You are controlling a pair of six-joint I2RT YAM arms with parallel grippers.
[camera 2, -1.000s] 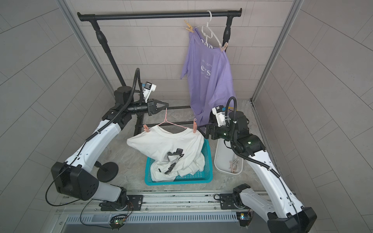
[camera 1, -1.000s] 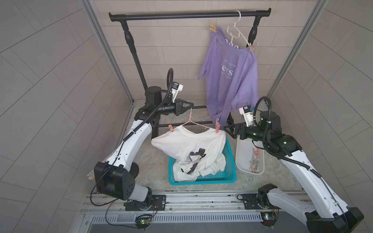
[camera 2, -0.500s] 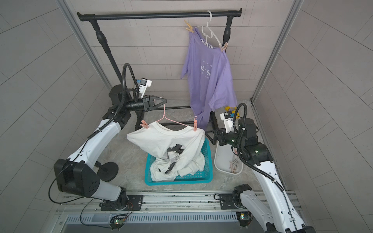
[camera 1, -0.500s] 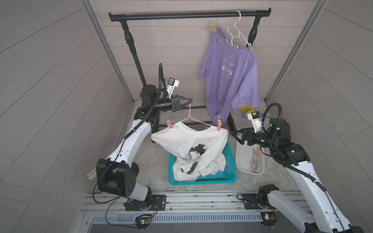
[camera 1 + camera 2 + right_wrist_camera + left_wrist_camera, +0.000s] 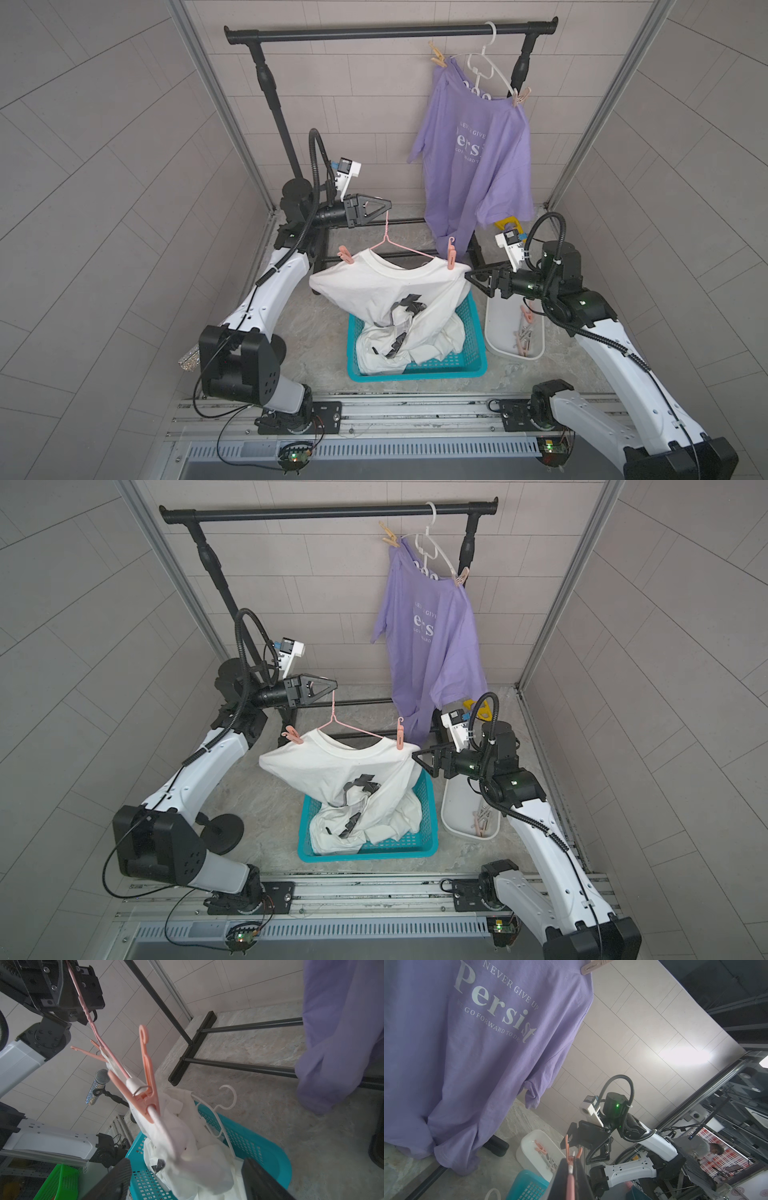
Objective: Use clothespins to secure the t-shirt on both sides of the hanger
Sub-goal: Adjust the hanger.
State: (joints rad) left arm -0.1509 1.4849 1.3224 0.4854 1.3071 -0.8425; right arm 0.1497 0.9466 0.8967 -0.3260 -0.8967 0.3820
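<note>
Now the left tool [image 5: 388,204] holds the hanger [image 5: 386,227] higher — slightly.

The left pincer [image 5: 385,206] pinches the hook of a pink hanger [image 5: 387,226] carrying a white t-shirt [image 5: 386,286]. Salmon clothespins [image 5: 451,254] clip both shoulders. The right pincer [image 5: 473,277], jaws apart, sits just beside the shirt's sleeve.

A black garment rack [image 5: 390,29] is standing against the tiled wall. A purple shirt [image 5: 478,158] is hanging from its rail. A teal basket [image 5: 415,371] is sitting on the stone-patterned floor [image 5: 316,332], with a white tub [image 5: 500,328] just beside it. A glittery microphone [image 5: 99,1084] is standing nearby.
</note>
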